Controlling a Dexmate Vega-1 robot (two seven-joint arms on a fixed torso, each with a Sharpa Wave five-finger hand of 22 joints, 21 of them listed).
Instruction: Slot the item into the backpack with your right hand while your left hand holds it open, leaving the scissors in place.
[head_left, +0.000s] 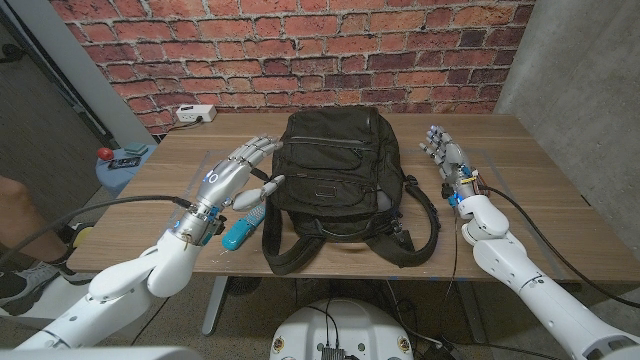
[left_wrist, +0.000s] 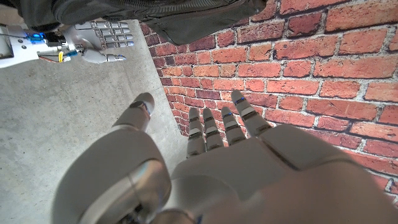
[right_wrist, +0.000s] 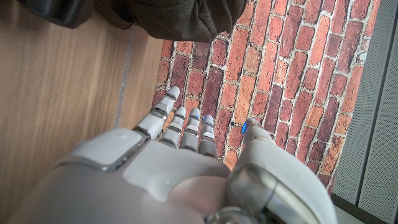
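Here, the black backpack (head_left: 345, 185) lies mid-table; a blue item (head_left: 241, 230) rests beside it, under the left hand (head_left: 232, 172). Both hands hold nothing, fingers extended; the right hand (head_left: 447, 158) waits apart.

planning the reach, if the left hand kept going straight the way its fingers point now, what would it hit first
Most likely the black backpack. In the head view the left hand is open, with its fingers aimed at the bag's near side and their tips close beside it. Whether they touch it is unclear, since depth is hard to judge.
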